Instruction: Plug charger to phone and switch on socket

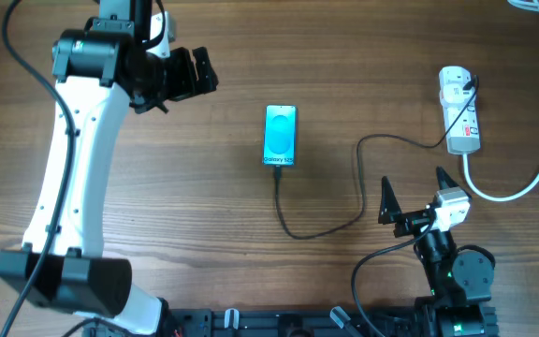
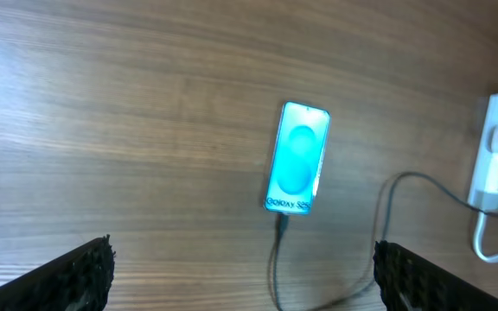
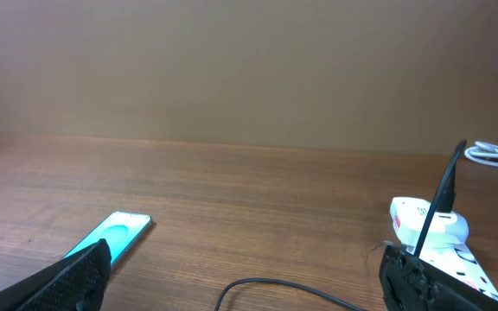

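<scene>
Overhead view puts the phone point(image 1: 280, 136) flat near the middle of the wooden counter point(image 1: 204, 206), its cyan screen facing up and the "Galaxy S25" text at the end nearer the robot bases. The charger point(image 1: 360, 178), a thin black cable, meets that same end with its small connector tip. Whether the tip is fully seated cannot be told. From there the cable runs toward the robot, curves to the right, climbs back up and crosses over to the socket point(image 1: 459, 110).

The socket is a white power strip lying well to the right of the phone, with the red marking on its top face. Its switch position cannot be read. A thick white cord point(image 1: 508, 195) leaves its near end, loops out to the right and runs off the upper right corner.

The right tool point(image 1: 415, 192) sits between the cable loop and the white cord, near the socket's lower end, with jaws wide and nothing between them. The left tool point(image 1: 209, 73) hangs to the left of the phone, well apart from it, jaws likewise spread wide and empty.
</scene>
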Action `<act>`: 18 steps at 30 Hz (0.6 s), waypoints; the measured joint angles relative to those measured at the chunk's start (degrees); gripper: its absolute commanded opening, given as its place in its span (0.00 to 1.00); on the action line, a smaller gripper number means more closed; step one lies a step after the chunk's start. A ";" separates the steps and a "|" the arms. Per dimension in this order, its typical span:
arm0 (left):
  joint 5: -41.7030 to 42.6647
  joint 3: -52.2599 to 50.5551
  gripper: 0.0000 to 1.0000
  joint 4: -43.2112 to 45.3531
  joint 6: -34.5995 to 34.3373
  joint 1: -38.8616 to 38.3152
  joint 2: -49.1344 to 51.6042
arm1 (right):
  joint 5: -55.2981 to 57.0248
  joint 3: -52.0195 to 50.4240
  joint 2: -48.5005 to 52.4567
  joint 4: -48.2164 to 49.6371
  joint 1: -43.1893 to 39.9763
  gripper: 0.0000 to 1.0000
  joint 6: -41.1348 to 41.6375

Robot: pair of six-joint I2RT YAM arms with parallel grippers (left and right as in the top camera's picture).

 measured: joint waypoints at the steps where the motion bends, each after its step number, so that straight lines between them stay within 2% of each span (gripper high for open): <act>1: -1.07 -1.57 1.00 0.50 0.00 -0.13 -1.57 | -0.02 0.00 0.00 0.00 0.00 1.00 0.00; 6: -3.85 -14.32 1.00 7.56 0.00 -0.61 -13.00 | -0.02 0.00 -0.04 0.02 0.00 1.00 0.00; 9: -4.37 -21.11 1.00 4.98 0.00 -0.61 -18.58 | -0.02 0.00 -0.04 0.00 0.00 1.00 0.00; 13: -5.49 -25.03 1.00 3.69 0.00 -0.61 -25.33 | -0.02 0.00 -0.04 0.02 0.00 1.00 0.00; 16: -5.46 -32.72 1.00 10.97 1.70 -0.61 -31.39 | 0.00 0.00 -0.07 0.00 0.00 1.00 0.00; 18: -4.79 -40.65 1.00 20.15 4.35 -0.59 -35.01 | 0.00 0.00 -0.07 0.02 0.00 1.00 0.00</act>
